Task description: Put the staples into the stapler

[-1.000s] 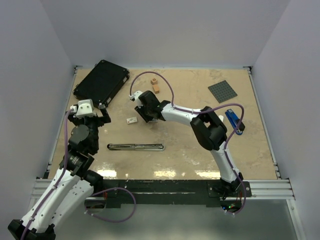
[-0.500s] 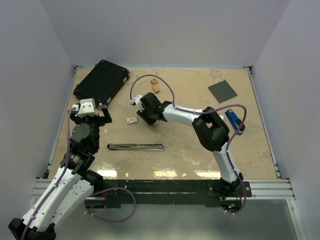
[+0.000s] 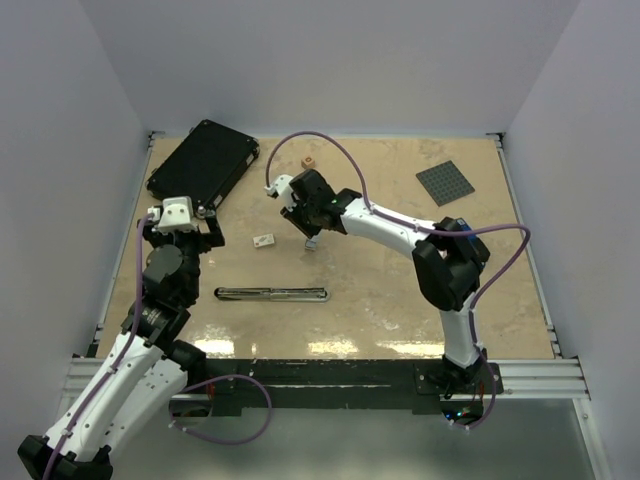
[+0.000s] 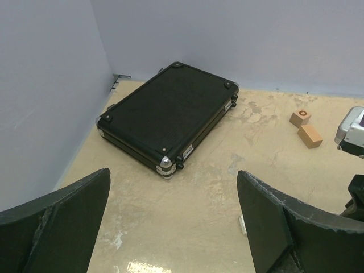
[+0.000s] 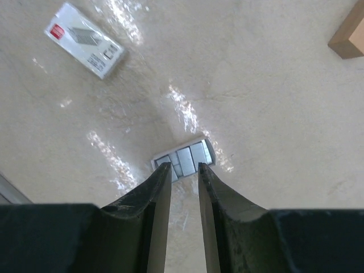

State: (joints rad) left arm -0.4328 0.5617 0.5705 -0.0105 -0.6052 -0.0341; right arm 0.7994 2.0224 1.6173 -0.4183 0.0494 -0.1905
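Observation:
The stapler (image 3: pixel 272 294), slim and silver, lies flat near the table's front, apart from both grippers. The staples (image 5: pixel 190 154) are a small grey metallic block lying on the table; in the top view, the staples (image 3: pixel 312 244) sit just under my right gripper (image 3: pixel 309 234). In the right wrist view my right gripper (image 5: pixel 185 166) points down, its tips over the block's near edge. Its jaws stand narrowly apart, closer together than the block is long, with bare table in the gap. My left gripper (image 4: pixel 173 173) is wide open and holds nothing. In the top view, the left gripper (image 3: pixel 183 228) hovers at the left.
A black case (image 3: pixel 203 165) lies at the back left. A small white box (image 3: pixel 264 240) sits left of the staples. A brown block (image 3: pixel 308 161) lies behind my right gripper. A grey square plate (image 3: pixel 445 183) is at the back right.
The right arm has swung its elbow out to the right and tipped the gripper steeper over the staples, and its jaws have narrowed. The left arm has hardly moved.

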